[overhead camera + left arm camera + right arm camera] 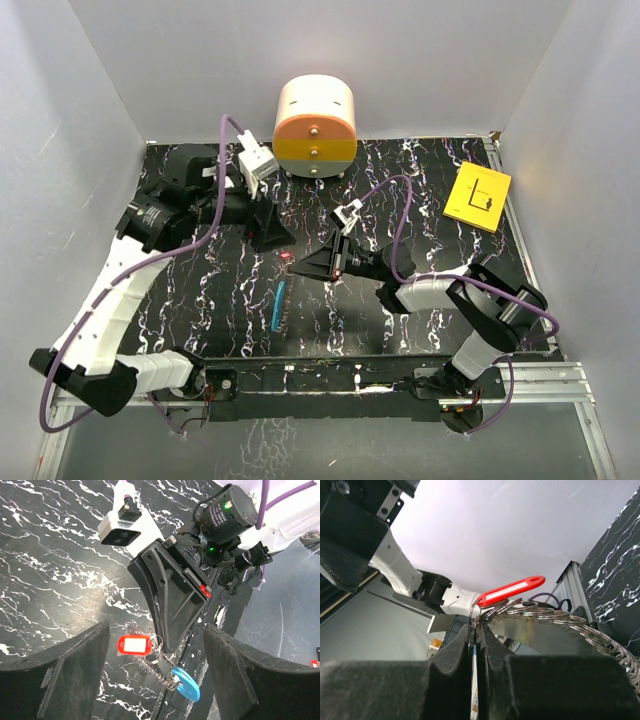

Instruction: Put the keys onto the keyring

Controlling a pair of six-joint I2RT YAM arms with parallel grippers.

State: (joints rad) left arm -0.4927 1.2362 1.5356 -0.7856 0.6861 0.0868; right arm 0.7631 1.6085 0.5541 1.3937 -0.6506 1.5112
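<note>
The keyring has a flat blue piece and a ribbed metal coil. My right gripper is shut on it near the coil's end, with a thin edge pinched between the jaws. A small red key tag hangs from the keyring by a thin wire ring, right beside the right fingertips. In the right wrist view the red tag sticks up above the coil. My left gripper stands open, its fingers either side of the tag without touching it, just behind and above the right gripper.
A cream and orange drum-shaped unit stands at the back centre. A yellow card lies at the back right. The black marbled table ends at a metal rail near the arm bases. White walls enclose three sides.
</note>
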